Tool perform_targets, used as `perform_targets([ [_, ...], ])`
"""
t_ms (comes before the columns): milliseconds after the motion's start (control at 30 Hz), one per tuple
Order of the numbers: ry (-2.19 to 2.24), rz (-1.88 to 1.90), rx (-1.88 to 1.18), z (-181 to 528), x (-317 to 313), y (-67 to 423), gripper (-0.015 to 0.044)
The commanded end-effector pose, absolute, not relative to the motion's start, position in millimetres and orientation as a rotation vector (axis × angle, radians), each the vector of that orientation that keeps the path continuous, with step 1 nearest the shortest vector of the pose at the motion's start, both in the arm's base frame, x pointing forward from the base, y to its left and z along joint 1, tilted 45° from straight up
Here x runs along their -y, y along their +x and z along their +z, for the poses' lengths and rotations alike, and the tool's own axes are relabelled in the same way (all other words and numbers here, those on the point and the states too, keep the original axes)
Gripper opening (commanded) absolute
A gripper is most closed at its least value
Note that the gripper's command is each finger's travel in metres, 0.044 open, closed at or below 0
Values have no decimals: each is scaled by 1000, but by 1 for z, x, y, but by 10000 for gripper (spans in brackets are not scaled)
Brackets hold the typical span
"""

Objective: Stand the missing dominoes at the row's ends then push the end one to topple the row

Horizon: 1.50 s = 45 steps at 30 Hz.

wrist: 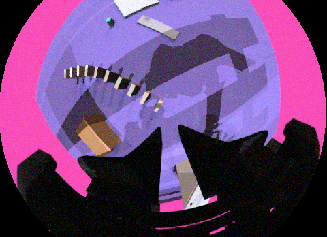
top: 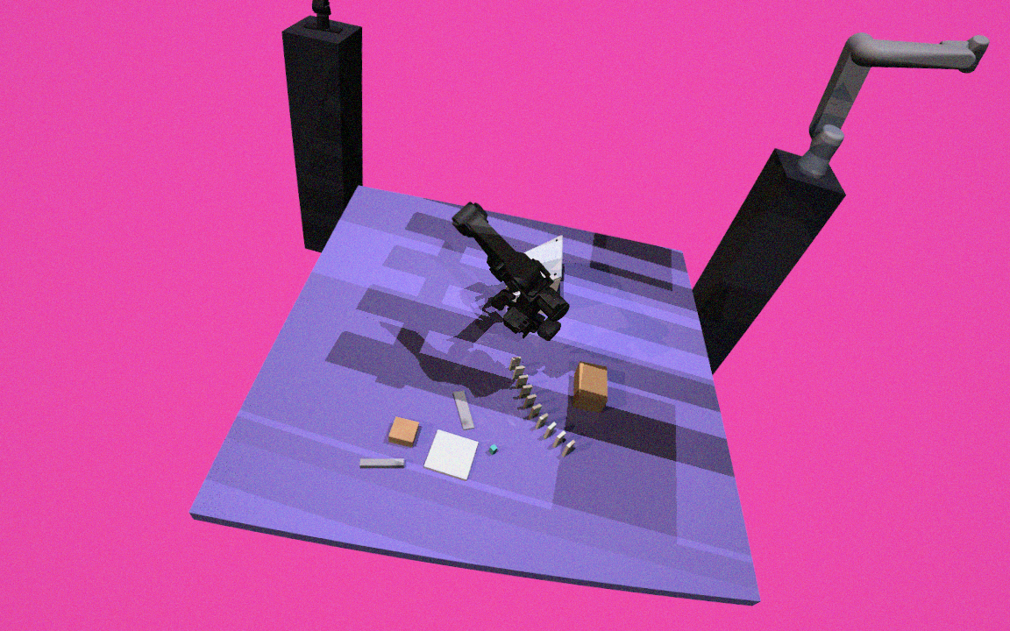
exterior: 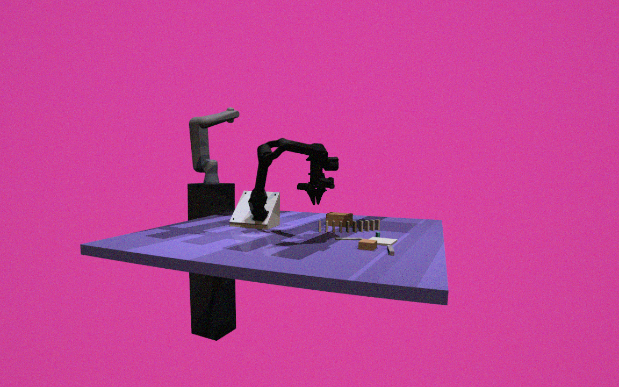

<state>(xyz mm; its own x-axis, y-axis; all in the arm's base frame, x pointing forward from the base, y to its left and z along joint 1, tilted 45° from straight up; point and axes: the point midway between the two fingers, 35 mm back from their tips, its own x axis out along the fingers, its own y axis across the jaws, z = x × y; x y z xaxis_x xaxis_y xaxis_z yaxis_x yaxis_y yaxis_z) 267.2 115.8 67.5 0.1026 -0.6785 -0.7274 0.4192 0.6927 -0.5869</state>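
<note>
A curved row of several pale dominoes (top: 538, 407) (exterior: 350, 224) (wrist: 109, 76) stands on the purple table (top: 336, 486) (exterior: 206, 255). Two grey bars lie flat: one (top: 462, 409) (wrist: 158, 26) left of the row, another (top: 381, 462) near the small orange block. My gripper (top: 522, 328) (exterior: 315, 201) (wrist: 169, 129) hangs high above the table, behind the row's arm-side end and clear of it. Its fingers are nearly together with nothing between them.
A large orange box (top: 590, 386) (exterior: 338, 217) (wrist: 97, 133) stands close beside the row. A small orange block (top: 403, 430), a white tile (top: 451, 453) (wrist: 135, 1) and a tiny teal cube (top: 494, 450) (wrist: 109, 21) lie left of it. Two dark pillars (top: 324, 133) (top: 767, 251) flank the table.
</note>
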Motion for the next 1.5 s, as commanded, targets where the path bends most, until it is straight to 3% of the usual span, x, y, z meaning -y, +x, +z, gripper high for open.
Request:
perform_targets([
  [0, 204, -1143, -928, 54, -91, 255, 20],
  [33, 246, -1168, -899, 53, -89, 254, 0],
  [1467, 260, -1177, -889, 52, -88, 254, 0],
])
